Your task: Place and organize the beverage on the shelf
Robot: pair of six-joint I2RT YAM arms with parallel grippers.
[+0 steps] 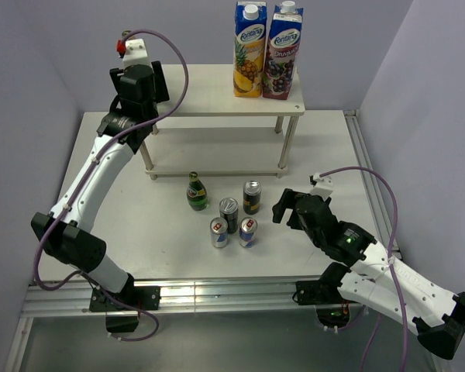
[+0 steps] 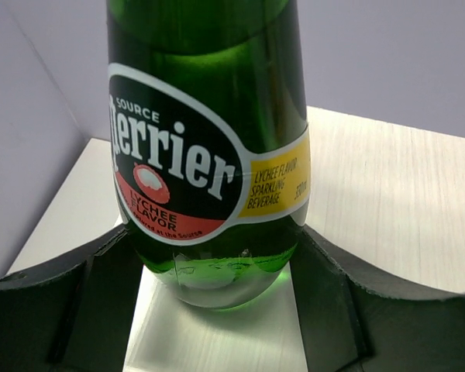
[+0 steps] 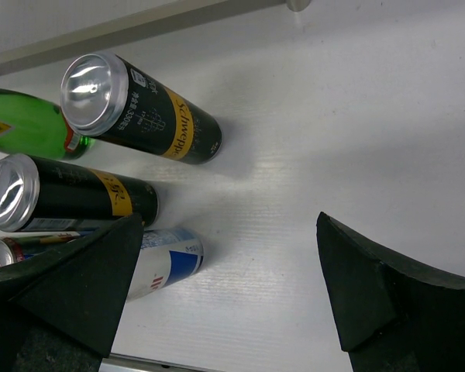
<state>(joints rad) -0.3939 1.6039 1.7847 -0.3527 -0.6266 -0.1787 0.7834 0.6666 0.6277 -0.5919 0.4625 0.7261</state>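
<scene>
- The left gripper (image 2: 217, 267) is at the left end of the two-tier cream shelf on thin white legs (image 1: 209, 93). Its black fingers (image 2: 85, 302) press against both sides of a green glass bottle (image 2: 209, 155), low on its body, so the jaws are clamped on it.
- This bottle is upright over the shelf's top board. Its label reads "SOURCE Perrier", "LYCHEE FLAVOR" on red, and "LYCHEE FLAVOR SPARKLING BEVERAGE" on yellow.
- At the right end of the top board stand two tall juice cartons (image 1: 267, 50), touching; the brand seems to read "Fontana".
- On the white table (image 1: 325, 155), in front of the shelf, stand a second green bottle (image 1: 197, 192), two dark slim cans (image 1: 229, 215) with a yellow band, and two small blue-silver cans (image 1: 219, 232). One dark can reads "Schweppes" in the right wrist view.
- The right gripper (image 3: 229, 221) hangs just right of the cans, jaws wide apart with only bare table between them.
</scene>
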